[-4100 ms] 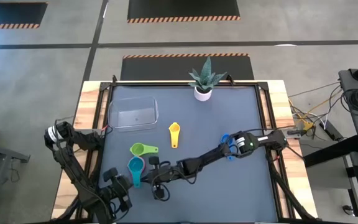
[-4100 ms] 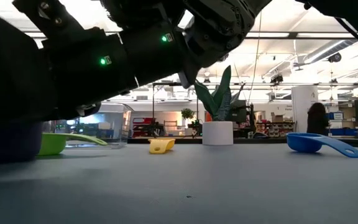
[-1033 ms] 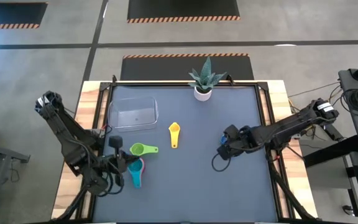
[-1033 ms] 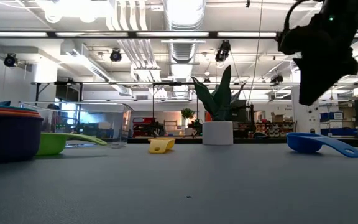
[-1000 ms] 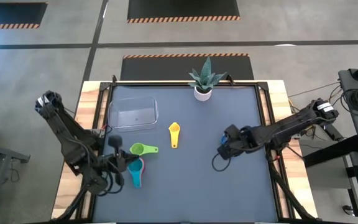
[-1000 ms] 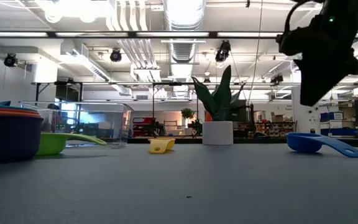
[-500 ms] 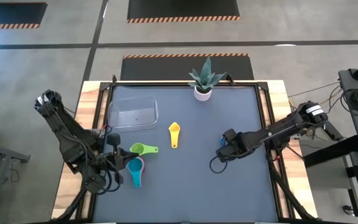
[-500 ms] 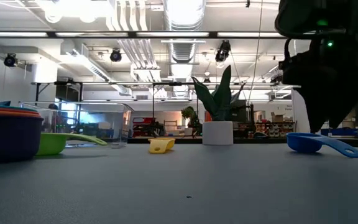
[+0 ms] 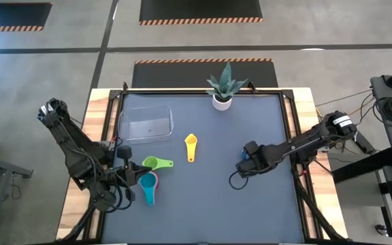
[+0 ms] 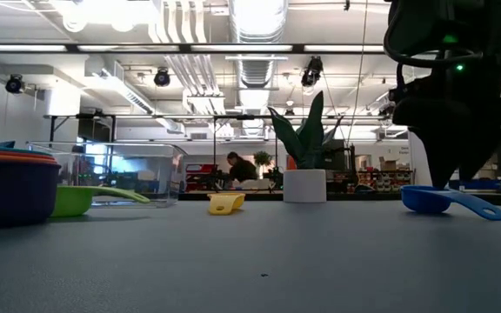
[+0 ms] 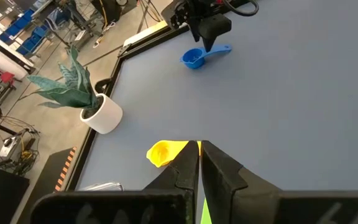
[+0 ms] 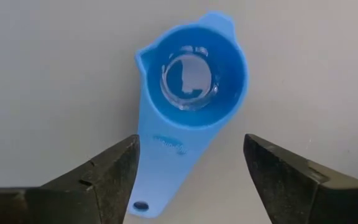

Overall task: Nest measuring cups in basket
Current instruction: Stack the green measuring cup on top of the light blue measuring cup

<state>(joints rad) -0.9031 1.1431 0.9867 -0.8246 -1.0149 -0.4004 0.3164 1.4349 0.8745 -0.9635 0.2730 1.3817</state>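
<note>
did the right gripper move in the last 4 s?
Yes. The right gripper has swung from beside the teal cup rightward to above the blue cup, jaws open.

No readable text is showing anywhere. The blue measuring cup (image 12: 188, 93) is carrying a small raised marking on its handle, just below the bowl, but it is staying too blurred to make out any letters or numbers.

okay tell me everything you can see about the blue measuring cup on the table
The blue measuring cup is a glossy plastic scoop with a round bowl, a small pour lip and a flat handle with a hole at its end. It sits upright and empty on the grey table, on the right side, apart from the other cups. The right gripper hovers directly above, fingers open astride its handle, not touching.
</note>
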